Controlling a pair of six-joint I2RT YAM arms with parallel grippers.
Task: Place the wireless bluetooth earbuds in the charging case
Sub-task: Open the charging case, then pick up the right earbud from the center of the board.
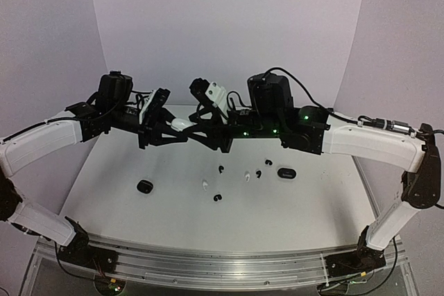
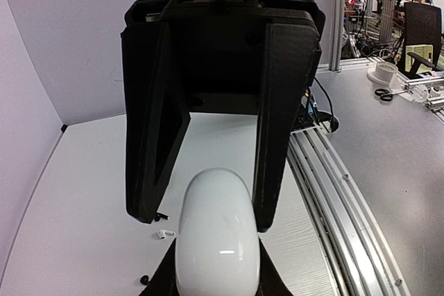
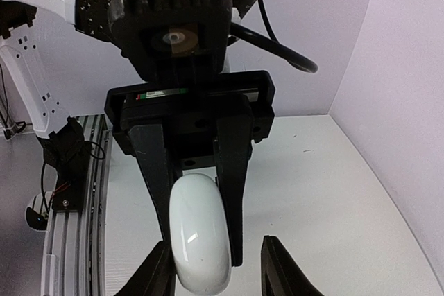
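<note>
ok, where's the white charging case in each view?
Top external: centre, in the air; white charging case sits between left gripper and right gripper.
Left wrist: bottom centre, straddled by the right gripper.
Right wrist: lower centre, clamped by the left gripper.
Shared landmark: aluminium rail, bottom in top external, right side in left wrist, left side in right wrist.
</note>
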